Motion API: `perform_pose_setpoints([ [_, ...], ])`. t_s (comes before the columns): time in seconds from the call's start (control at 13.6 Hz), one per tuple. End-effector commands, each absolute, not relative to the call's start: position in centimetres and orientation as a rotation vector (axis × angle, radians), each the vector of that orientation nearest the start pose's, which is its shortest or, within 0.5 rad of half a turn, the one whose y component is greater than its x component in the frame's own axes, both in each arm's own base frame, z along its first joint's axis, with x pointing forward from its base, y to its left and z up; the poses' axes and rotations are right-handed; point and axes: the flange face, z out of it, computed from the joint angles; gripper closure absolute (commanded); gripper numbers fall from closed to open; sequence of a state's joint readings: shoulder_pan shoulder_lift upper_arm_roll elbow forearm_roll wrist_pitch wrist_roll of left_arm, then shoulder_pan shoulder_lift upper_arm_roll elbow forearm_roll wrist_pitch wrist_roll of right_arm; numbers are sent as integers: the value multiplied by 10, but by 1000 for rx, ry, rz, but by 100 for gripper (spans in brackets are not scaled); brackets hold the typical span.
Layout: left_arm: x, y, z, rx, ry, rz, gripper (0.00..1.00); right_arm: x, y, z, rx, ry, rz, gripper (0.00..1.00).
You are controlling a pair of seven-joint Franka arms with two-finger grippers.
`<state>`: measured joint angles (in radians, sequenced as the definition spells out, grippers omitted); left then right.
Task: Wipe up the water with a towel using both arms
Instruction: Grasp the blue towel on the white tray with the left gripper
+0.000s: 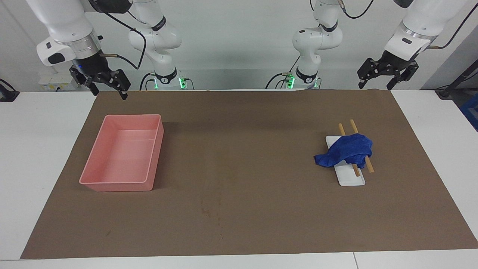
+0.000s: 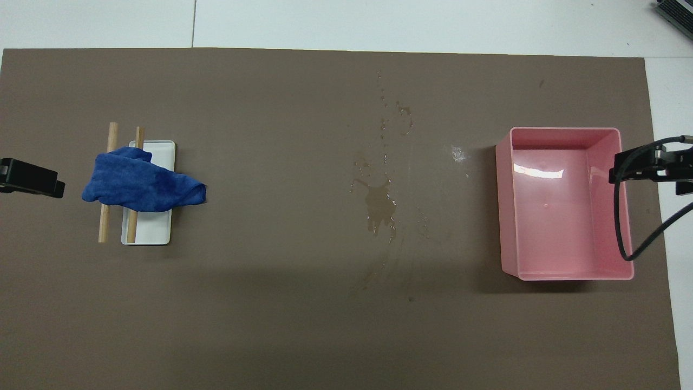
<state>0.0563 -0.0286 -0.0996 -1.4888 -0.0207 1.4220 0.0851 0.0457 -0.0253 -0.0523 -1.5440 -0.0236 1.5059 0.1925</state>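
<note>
Towel (image 1: 345, 150): one, deep blue, crumpled, draped over two wooden sticks (image 1: 354, 128), one on a white plate (image 1: 351, 179) and one beside it, toward the left arm's end of the table. One corner of the cloth hangs off the plate onto the brown mat (image 1: 239, 209).

One pink tray (image 1: 123, 153) sits on the mat toward the right arm's end. I see nothing solid in it, only a glossy floor with a light reflection; whether there is liquid in it I cannot tell. The plate holds nothing but one of the sticks and the towel on top of them.

One patch of spilled water (image 2: 379, 203) on the mat between tray and plate, with small droplets trailing away from the robots.

Two arms, both raised and waiting at the left and right ends of the mat. I see the left gripper (image 1: 386, 74) up over the middle of the mat's edge at its own end, fingers spread wide, holding nothing. Right gripper (image 1: 106, 84) hangs over the tray's outer edge, fingers also apart, nothing in them. Neither touches anything.
</note>
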Motion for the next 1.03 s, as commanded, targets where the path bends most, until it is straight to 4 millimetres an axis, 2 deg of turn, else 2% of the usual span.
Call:
perform_pose_setpoints([
  [0.0,531,-26,670,-3153,222,33,0,550,-9,639,-3130,313,12,0],
  [0.22,530,-29,670,-3153,218,38,0,558,-6,636,-3126,305,3,0],
  [0.51,526,-30,653,-3139,208,3,0,553,-2,630,-3128,272,27,0],
  [0.66,526,-29,637,-3133,199,-95,0,551,-1,632,-3130,269,29,0],
  [0.95,540,-18,583,-3052,203,-210,0,550,0,630,-3130,269,34,0],
])
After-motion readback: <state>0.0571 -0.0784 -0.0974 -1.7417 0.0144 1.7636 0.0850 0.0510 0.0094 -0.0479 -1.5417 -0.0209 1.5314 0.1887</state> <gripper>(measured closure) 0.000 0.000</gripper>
